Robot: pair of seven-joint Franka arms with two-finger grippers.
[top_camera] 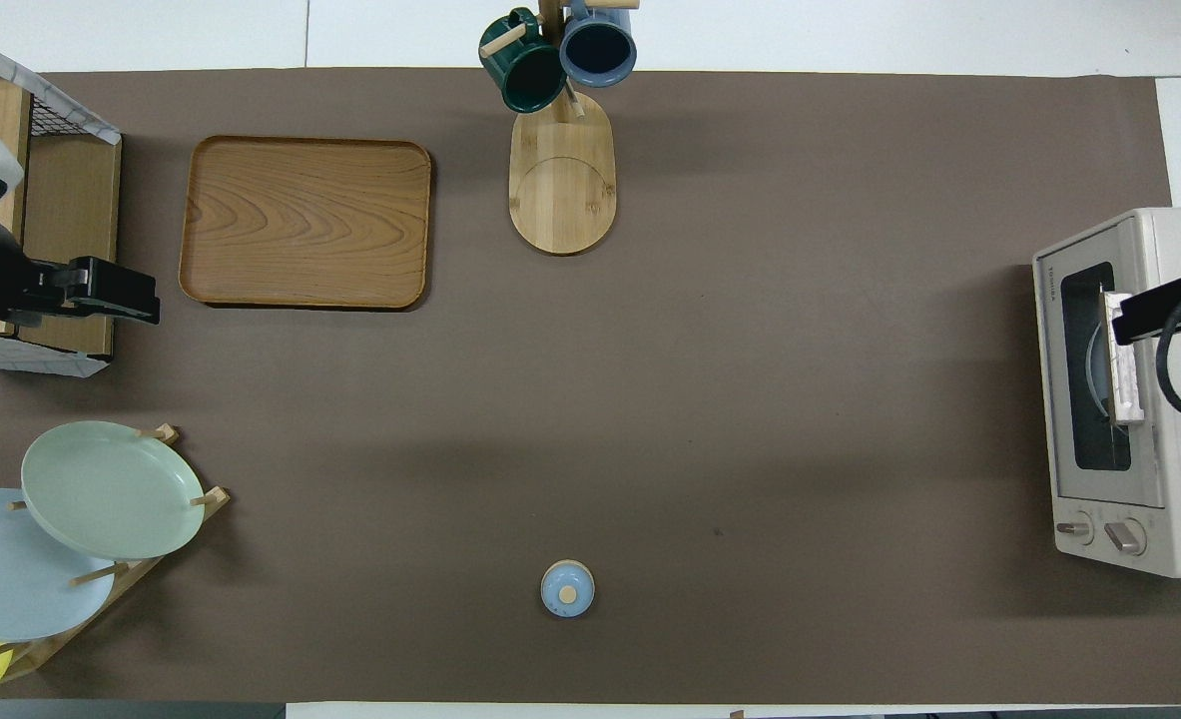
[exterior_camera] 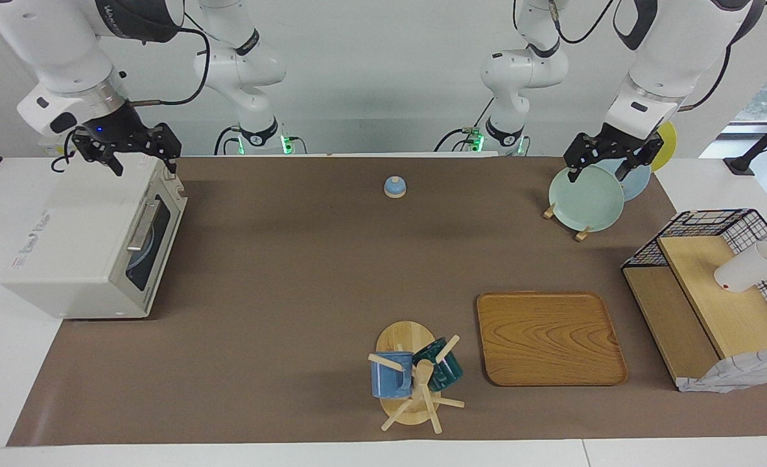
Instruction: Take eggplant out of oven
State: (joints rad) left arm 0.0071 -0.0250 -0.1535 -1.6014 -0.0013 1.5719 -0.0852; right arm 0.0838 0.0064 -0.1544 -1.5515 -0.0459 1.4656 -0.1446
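The cream-white oven [exterior_camera: 78, 253] stands at the right arm's end of the table, its dark glass door shut and its bar handle [exterior_camera: 142, 227] facing the table's middle. It also shows in the overhead view [top_camera: 1149, 539]. The eggplant is hidden; only a pale bluish plate shows through the glass [top_camera: 1097, 369]. My right gripper [exterior_camera: 143, 166] hangs open and empty over the oven's top edge above the door. My left gripper [exterior_camera: 596, 171] is open and empty by the wooden shelf, and that arm waits.
A rack with a green plate [exterior_camera: 585, 198], a blue one and a yellow one stands at the left arm's end. A small blue lid [exterior_camera: 394, 187], a wooden tray [exterior_camera: 548, 337], a mug tree [exterior_camera: 415, 379] and a wire-framed wooden shelf [exterior_camera: 714, 298] are on the brown mat.
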